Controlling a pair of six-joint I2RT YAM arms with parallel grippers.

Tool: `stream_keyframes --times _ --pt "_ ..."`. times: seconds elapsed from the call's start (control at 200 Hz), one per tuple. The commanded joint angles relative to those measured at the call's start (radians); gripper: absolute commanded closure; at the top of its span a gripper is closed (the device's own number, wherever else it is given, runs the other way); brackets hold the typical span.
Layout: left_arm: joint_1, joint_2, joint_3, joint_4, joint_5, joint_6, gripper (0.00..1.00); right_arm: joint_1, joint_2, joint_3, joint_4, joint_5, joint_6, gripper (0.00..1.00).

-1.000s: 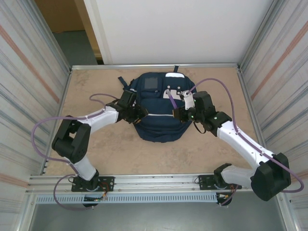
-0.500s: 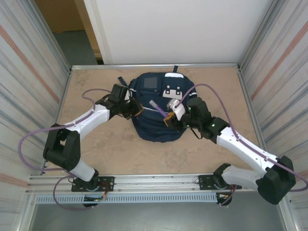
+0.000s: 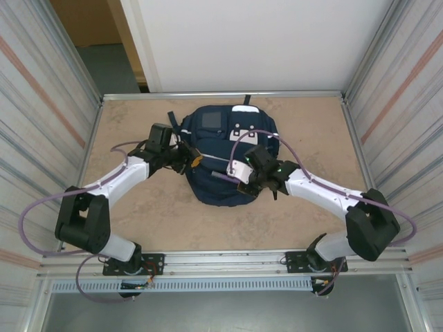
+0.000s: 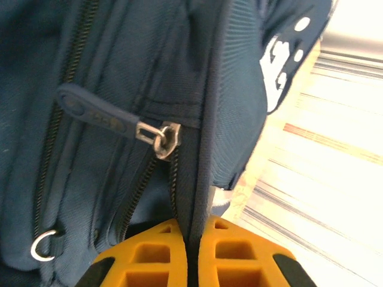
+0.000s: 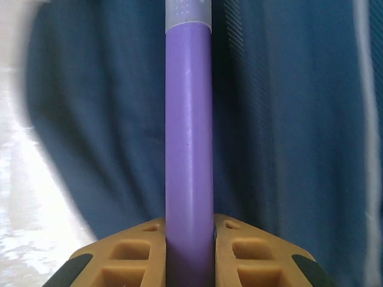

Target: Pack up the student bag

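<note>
- We see the bag [image 3: 216, 192], a navy backpack, lying on the bench [image 3: 138, 214] toward the far middle, front side up, between the two arms.
- On its far part we make out a grey square panel [image 3: 211, 120] and, to the right of it, a white patch [image 3: 243, 131].
- Our left hand [image 4: 192, 242] is clenched on the bag. Its orange fingers [image 4: 149, 257] press from both sides on a raised fold of navy cloth that runs up between them.
- From above, this grip sits at the bag's left edge, about halfway along its length.
- Just beside the pinched fold runs a zip. Its metal slider [image 4: 163, 139] carries a dark blue pull tab [image 4: 96, 116] that lies off to the left, and two rows of teeth run from the slider down toward the fingers.
- A small metal ring [image 4: 43, 246] hangs low on the cloth, left of the fingers.
- Our right hand [image 5: 189, 254] is grasping a purple pen [image 5: 188, 137]. The pen runs straight out from between the two orange fingers and has a pale, clear band at its far end.
- From above, that hand hangs over the near right part of the bag, and the pen points leftward across the navy front.
- We cannot tell whether the pen's far end touches the cloth.
</note>
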Motion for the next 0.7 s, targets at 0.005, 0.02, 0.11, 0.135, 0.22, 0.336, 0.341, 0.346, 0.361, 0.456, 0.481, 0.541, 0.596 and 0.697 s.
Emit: stream_keyframes --times 0.005,0.02,0.11,0.135,0.22,0.336,0.341,0.346,0.361,0.456,0.481,0.541,0.596,0.697 --pt "0.011 -0.080 0.006 0.031 0.024 -0.019 1.00 -0.044 -0.009 0.014 0.073 0.094 0.143 0.90" --pt "0.011 -0.082 0.004 0.032 0.029 -0.019 1.00 -0.048 -0.014 0.005 0.092 0.095 0.157 0.89" --pt "0.011 -0.076 -0.005 0.041 0.064 -0.008 1.00 -0.056 -0.031 -0.031 0.195 0.076 0.204 0.88" --pt "0.011 -0.072 -0.007 0.039 0.073 -0.006 1.00 -0.052 -0.027 -0.027 0.204 0.079 0.208 0.88" --pt "0.012 -0.058 -0.011 0.043 0.097 -0.001 1.00 -0.028 0.009 -0.004 0.232 0.144 0.232 0.85" --pt "0.014 -0.036 -0.008 0.042 0.122 0.018 1.00 0.017 0.095 0.029 0.296 0.207 0.255 0.82" --pt "0.014 -0.035 -0.008 0.042 0.123 0.020 1.00 0.019 0.100 0.032 0.296 0.209 0.256 0.82" --pt "0.014 -0.034 -0.008 0.042 0.124 0.020 1.00 0.022 0.105 0.035 0.296 0.210 0.258 0.82" --pt "0.013 -0.031 -0.008 0.042 0.128 0.022 1.00 0.024 0.116 0.042 0.296 0.214 0.262 0.82" --pt "0.014 -0.019 -0.009 0.047 0.150 0.025 1.00 0.068 0.196 0.092 0.315 0.262 0.273 0.82" --pt "0.014 -0.017 -0.008 0.048 0.155 0.029 1.00 0.076 0.209 0.097 0.330 0.269 0.271 0.82" --pt "0.017 -0.011 -0.005 0.043 0.171 0.050 1.00 0.093 0.231 0.086 0.395 0.270 0.260 0.82" --pt "0.023 -0.003 -0.003 0.031 0.185 0.067 1.00 0.102 0.243 0.074 0.449 0.229 0.228 0.82" --pt "0.035 0.004 -0.012 0.021 0.213 0.079 1.00 0.132 0.259 0.086 0.474 0.251 0.128 0.82"
